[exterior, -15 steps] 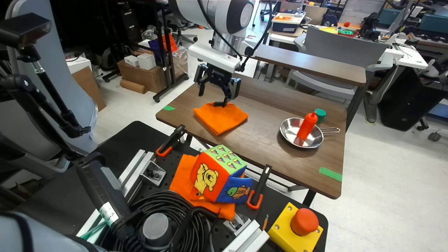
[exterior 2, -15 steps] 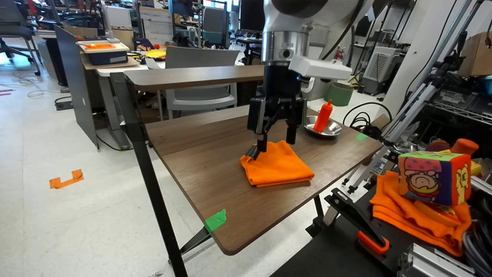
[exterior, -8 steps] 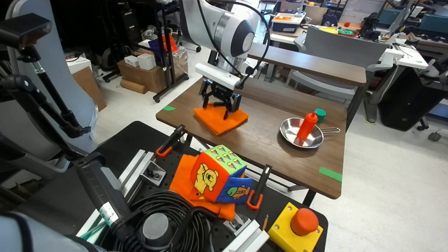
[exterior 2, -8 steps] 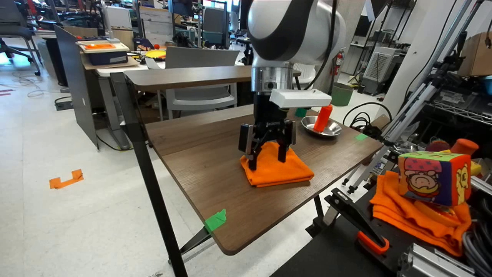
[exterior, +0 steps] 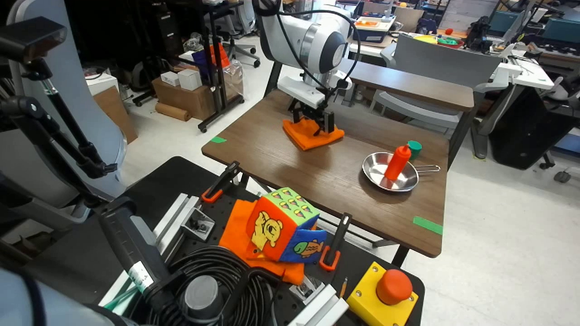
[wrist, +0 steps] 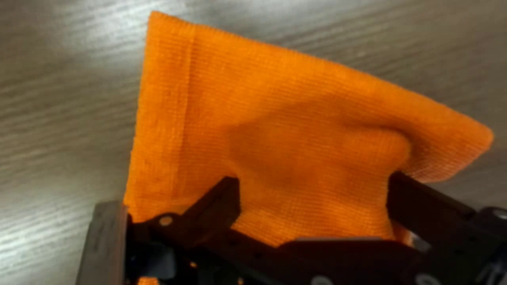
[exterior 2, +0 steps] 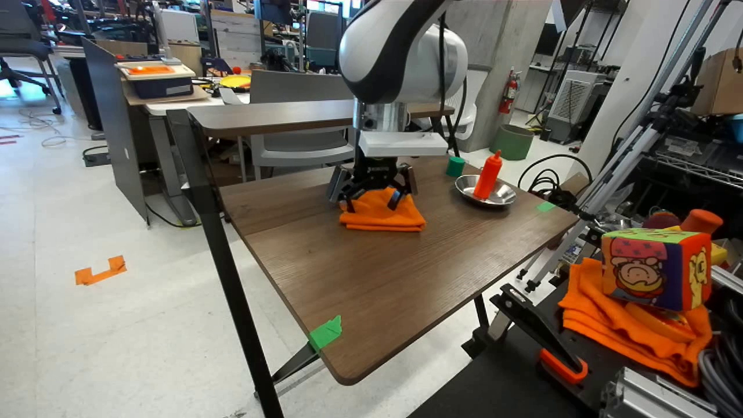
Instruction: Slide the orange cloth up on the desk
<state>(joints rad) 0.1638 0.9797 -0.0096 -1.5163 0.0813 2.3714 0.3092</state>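
While the claw [wrist: 313, 184] points down with its fingers [wrist: 220, 202] spread wide, both tips meet the orange cloth [exterior 2: 383, 220], which is rucked up just beside one of them. The cloth lies on the worktop [exterior 2: 400, 270], nearer the raised back shelf [exterior: 403, 85] than the opposite edge. Well apart from it, a red bottle [exterior: 398, 164] sits in a metal pan [exterior: 374, 170] near a green cup [exterior: 414, 148].

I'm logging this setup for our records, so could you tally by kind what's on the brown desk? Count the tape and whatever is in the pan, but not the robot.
Orange cloth: 1
Metal pan: 1
Red bottle: 1
Green cup-like thing: 1
Green tape pieces: 2
Total on the desk: 6
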